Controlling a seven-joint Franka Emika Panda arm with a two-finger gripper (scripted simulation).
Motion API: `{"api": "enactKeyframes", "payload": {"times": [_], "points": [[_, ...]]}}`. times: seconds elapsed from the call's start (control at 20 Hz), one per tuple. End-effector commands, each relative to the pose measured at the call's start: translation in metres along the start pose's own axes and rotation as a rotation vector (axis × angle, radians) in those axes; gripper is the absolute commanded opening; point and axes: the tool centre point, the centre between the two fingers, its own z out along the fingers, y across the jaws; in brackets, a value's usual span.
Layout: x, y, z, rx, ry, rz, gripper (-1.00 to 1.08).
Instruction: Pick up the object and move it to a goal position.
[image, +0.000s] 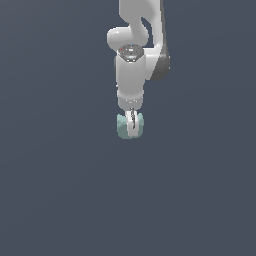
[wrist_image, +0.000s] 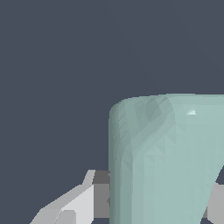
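Stretching flat and dark slate-grey on every side, the desk (image: 55, 190) shows no edges. The white hand (image: 131, 129) points down, fingers closed onto the small, matte, pale teal block with rounded corners (image: 121, 126).

teal object (wrist_image: 168, 162) between grey fingers (wrist_image: 78, 203)

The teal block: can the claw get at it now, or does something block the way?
Probably yes. The claw is already down at the teal block, fingers beside it, and nothing else stands around it.
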Motion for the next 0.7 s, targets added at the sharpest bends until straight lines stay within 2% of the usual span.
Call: {"api": "enactKeyframes", "payload": {"times": [0.0,0.65], "points": [[0.006,0.005,-0.026,0.001,0.000,0.001,-1.00],[0.038,0.028,-0.154,0.000,0.002,0.002,-1.00]]}}
